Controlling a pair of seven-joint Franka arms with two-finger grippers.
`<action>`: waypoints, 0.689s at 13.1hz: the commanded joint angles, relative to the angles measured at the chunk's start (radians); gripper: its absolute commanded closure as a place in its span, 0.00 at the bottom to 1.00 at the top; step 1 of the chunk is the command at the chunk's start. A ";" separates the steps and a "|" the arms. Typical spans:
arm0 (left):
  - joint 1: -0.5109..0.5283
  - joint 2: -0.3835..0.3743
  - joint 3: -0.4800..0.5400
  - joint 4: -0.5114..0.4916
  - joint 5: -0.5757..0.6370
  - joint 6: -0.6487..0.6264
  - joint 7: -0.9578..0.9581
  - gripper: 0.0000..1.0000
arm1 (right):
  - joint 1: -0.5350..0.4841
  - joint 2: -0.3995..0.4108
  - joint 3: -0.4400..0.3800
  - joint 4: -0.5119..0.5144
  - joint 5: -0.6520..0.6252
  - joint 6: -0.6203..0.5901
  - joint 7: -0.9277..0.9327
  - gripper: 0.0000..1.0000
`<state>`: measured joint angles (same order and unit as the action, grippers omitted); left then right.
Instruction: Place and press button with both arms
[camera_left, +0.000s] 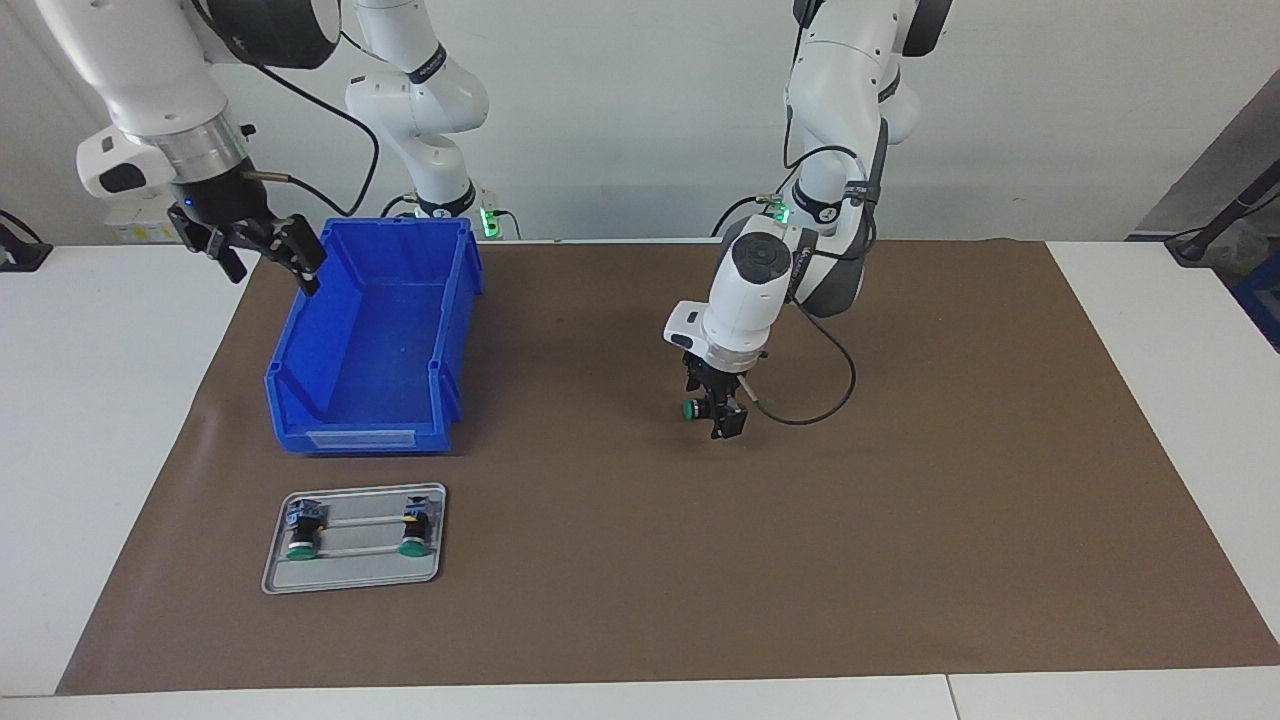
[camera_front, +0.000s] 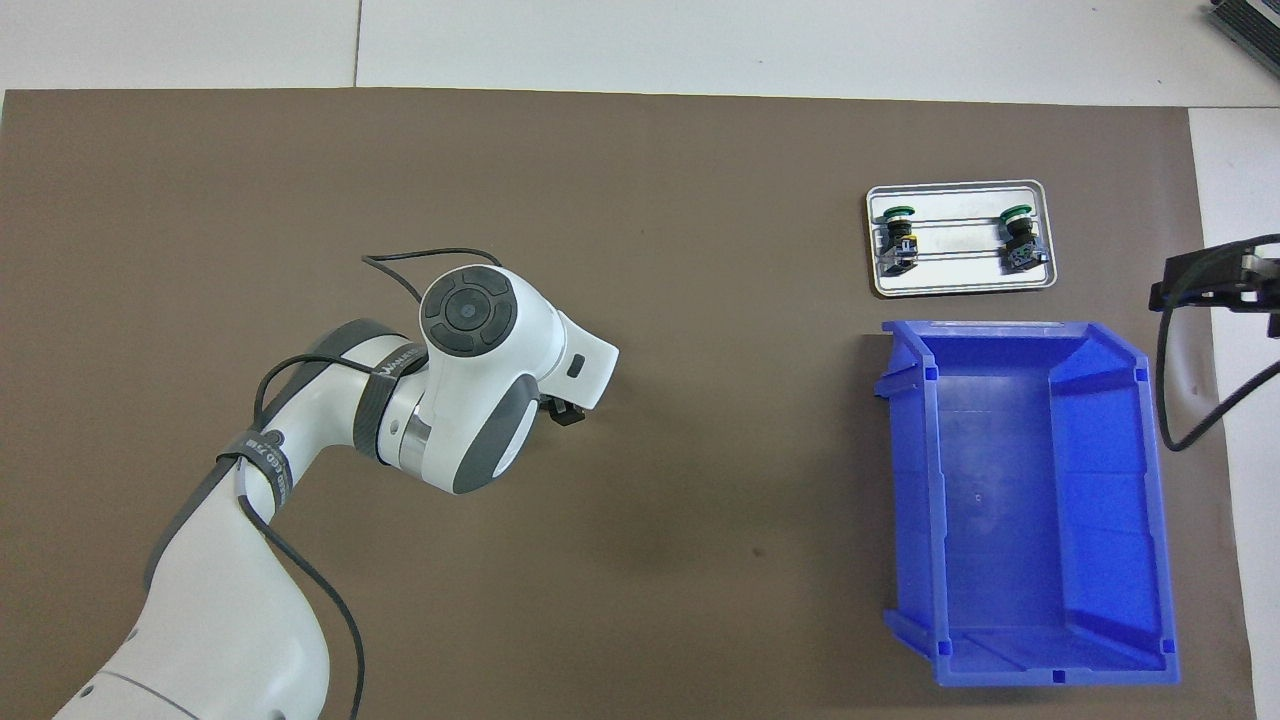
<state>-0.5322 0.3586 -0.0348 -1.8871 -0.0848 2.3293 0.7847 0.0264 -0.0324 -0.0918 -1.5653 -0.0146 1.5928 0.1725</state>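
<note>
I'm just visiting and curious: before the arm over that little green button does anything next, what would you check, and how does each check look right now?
1. Button held by the left gripper: not yet, it is on the brown mat.
2. Mat around it bare: ok.
3. Grey tray holds two buttons, with a gap between them: ok.
4. Right gripper out of the way: ok, moving high beside the blue bin.
5. Grip firm: cannot tell.

Glossy blue plastic bin (camera_left: 375, 340), matt brown mat (camera_left: 900, 560), seemingly brushed-metal tray (camera_left: 355, 575)
</note>
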 joint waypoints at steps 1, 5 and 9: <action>-0.026 -0.006 0.015 -0.021 0.022 0.019 -0.024 0.00 | -0.014 -0.021 0.010 0.015 -0.008 -0.062 -0.036 0.00; -0.029 -0.009 0.013 -0.070 0.022 0.083 -0.021 0.03 | -0.008 -0.034 0.012 -0.004 -0.015 -0.105 -0.077 0.00; -0.029 -0.010 0.013 -0.092 0.023 0.113 -0.016 0.17 | -0.006 -0.020 0.015 0.002 -0.015 -0.099 -0.128 0.00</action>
<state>-0.5448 0.3592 -0.0356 -1.9546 -0.0820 2.4112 0.7840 0.0300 -0.0505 -0.0870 -1.5531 -0.0198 1.4906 0.0798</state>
